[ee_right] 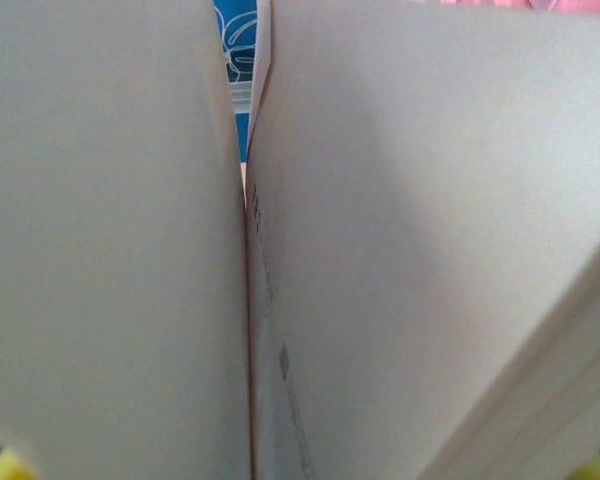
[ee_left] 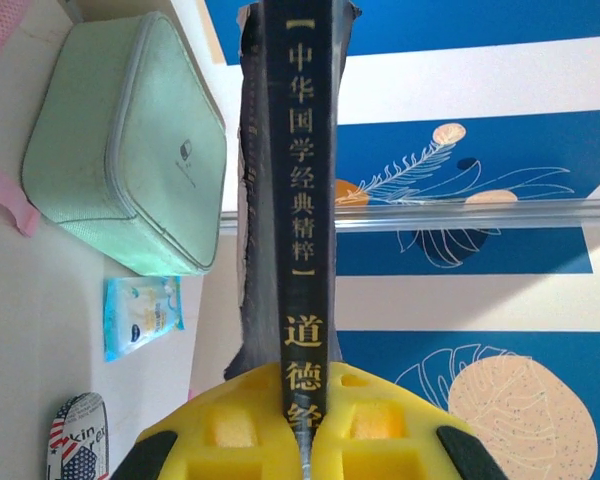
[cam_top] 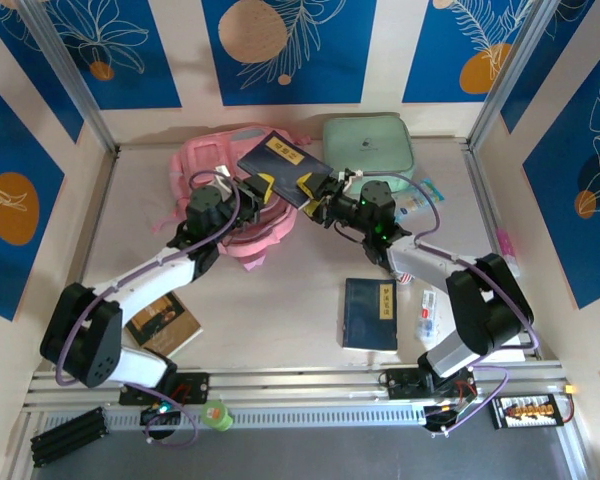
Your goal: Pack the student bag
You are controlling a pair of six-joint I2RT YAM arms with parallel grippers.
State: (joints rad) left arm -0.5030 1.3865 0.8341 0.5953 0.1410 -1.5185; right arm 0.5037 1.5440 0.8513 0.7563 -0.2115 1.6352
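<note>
Pink and soft, the student bag (cam_top: 202, 160) is seen lying at the far side of the table (cam_top: 280, 280), just left of a mint-green case (cam_top: 368, 145). A dark blue book (cam_top: 280, 160) is held over the bag's right part, its spine clamped between the yellow fingers of the left gripper (ee_left: 305, 420). The right gripper (cam_top: 316, 190) is set at the book's other edge, with pale pages (ee_right: 400, 250) spread close before its camera. Its jaws are not yet closed on them. A second blue book (cam_top: 370, 312) is laid flat near the right arm.
</note>
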